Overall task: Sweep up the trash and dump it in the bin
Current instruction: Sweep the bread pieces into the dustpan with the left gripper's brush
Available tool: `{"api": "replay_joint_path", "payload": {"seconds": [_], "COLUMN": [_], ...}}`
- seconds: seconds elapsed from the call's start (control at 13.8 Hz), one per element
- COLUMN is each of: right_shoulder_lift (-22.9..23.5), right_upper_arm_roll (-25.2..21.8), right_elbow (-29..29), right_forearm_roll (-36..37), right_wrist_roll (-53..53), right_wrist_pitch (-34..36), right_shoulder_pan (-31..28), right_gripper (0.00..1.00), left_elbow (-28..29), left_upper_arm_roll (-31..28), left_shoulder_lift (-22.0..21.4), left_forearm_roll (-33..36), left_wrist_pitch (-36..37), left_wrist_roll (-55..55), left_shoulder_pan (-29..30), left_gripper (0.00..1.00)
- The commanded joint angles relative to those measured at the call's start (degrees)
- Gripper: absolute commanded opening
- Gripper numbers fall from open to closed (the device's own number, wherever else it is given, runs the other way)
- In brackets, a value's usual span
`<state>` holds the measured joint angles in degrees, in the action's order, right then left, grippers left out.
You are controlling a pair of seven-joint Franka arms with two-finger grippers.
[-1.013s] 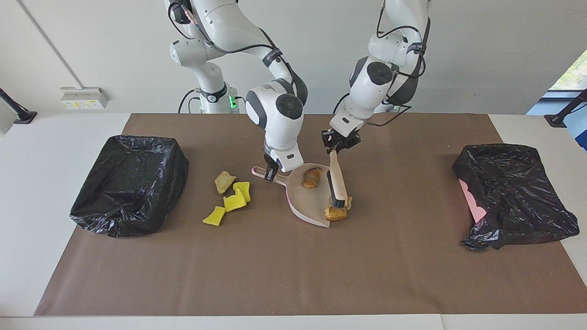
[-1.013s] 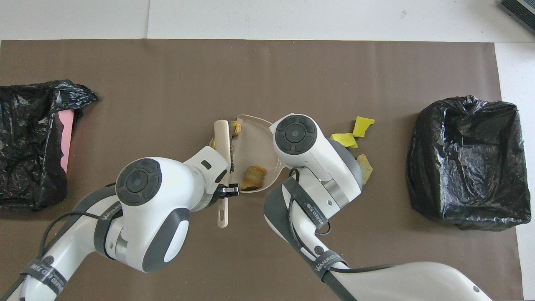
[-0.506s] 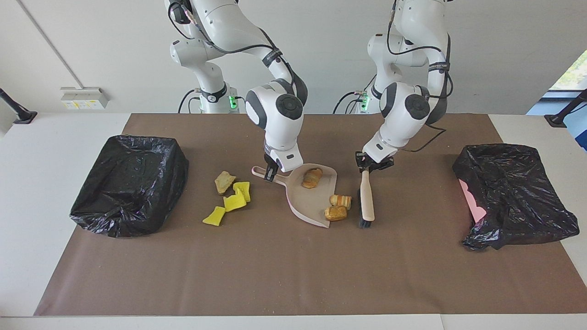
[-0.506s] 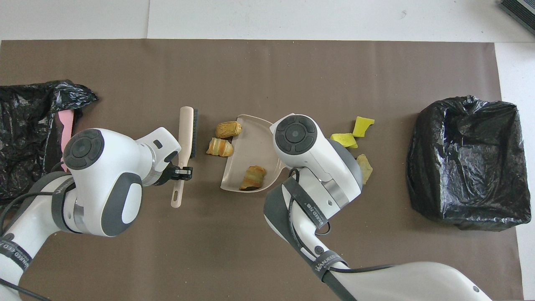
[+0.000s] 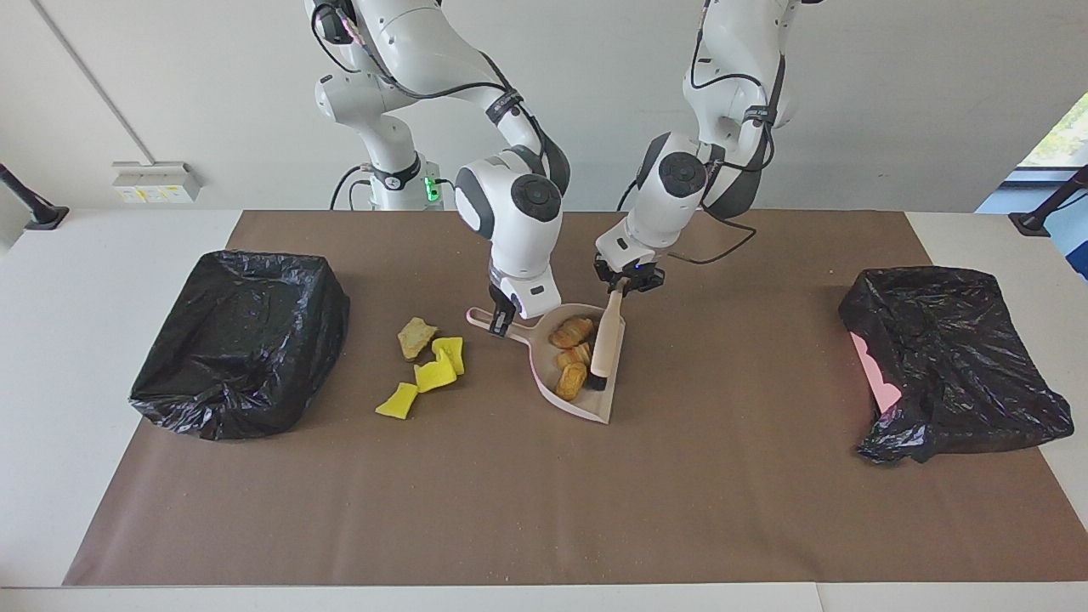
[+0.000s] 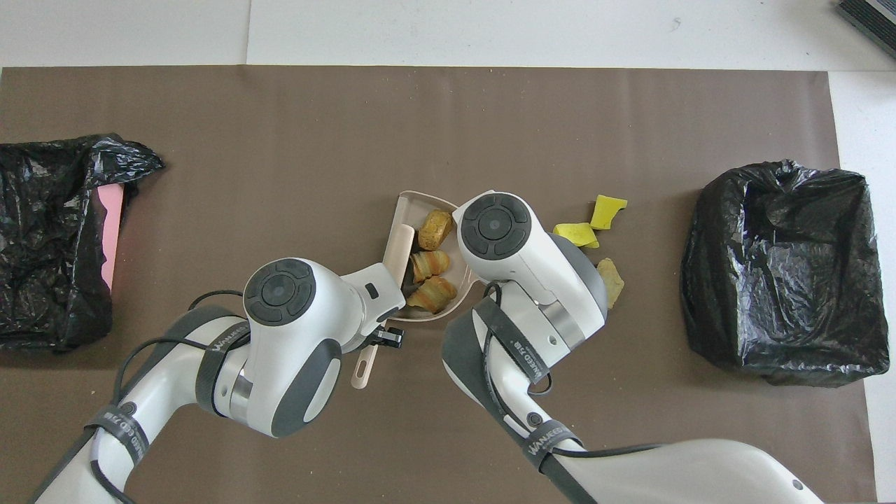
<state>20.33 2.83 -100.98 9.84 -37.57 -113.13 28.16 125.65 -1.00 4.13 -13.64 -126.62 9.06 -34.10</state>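
Note:
My right gripper (image 5: pixel 501 322) is shut on the handle of the pale pink dustpan (image 5: pixel 590 410), which rests on the brown mat. Three golden-brown trash chunks (image 5: pixel 572 357) lie inside the pan (image 6: pixel 409 204) in a row. My left gripper (image 5: pixel 626 286) is shut on the beige brush (image 5: pixel 605 340), whose dark head sits in the pan beside the chunks. On the mat beside the pan, toward the right arm's end, lie a brown chunk (image 5: pixel 416 337) and three yellow scraps (image 5: pixel 437 372). A black-bagged bin (image 5: pixel 242 340) stands past them at that end.
A second black-bagged bin (image 5: pixel 952 361) with a pink edge showing stands toward the left arm's end. In the overhead view my right arm's wrist (image 6: pixel 498 227) covers the dustpan's handle and part of the loose trash.
The left gripper swung the brush out toward the left arm's end, then swept it back. Two bread chunks that lay at the pan's lip are now inside it. The right arm held still.

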Motion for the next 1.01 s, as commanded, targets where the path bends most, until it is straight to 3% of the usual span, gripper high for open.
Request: {"api": "replay_joint_path", "payload": {"seconds": [0.0, 0.36, 0.51, 0.72, 0.94], "right_shoulder_lift": [-1.4, -1.9, -4.4, -9.8, -14.8], "right_upper_arm_roll": [0.4, 0.2, 0.2, 0.2, 0.3], "right_elbow": [-2.3, -1.8, -1.9, -1.8, -1.3], "right_forearm_roll": [0.1, 0.2, 0.2, 0.2, 0.1], "right_wrist_roll": [1.8, 1.1, 0.1, -5.3, -11.3], "right_wrist_pitch": [-1.9, -0.8, -0.1, 3.5, 7.1], "right_shoulder_pan": [-0.6, -1.6, -3.7, -10.1, -18.2], "right_gripper": [0.0, 0.0, 0.0, 0.0, 0.0], "left_elbow": [-1.9, -2.2, -2.2, -1.9, 3.4], "left_upper_arm_roll": [-0.8, -0.8, -0.8, -0.2, -0.1], "left_shoulder_lift": [-0.7, -1.4, -1.5, -1.8, -6.0], "left_forearm_roll": [0.6, 6.1, 6.6, 6.6, 6.1], "left_wrist_pitch": [1.9, 4.9, 4.7, 4.8, 3.9], "left_wrist_roll": [5.3, 16.3, 17.5, 18.4, 26.7], "left_shoulder_pan": [2.1, 1.7, 1.7, 1.3, -5.1], "left_gripper": [0.0, 0.0, 0.0, 0.0, 0.0]}}
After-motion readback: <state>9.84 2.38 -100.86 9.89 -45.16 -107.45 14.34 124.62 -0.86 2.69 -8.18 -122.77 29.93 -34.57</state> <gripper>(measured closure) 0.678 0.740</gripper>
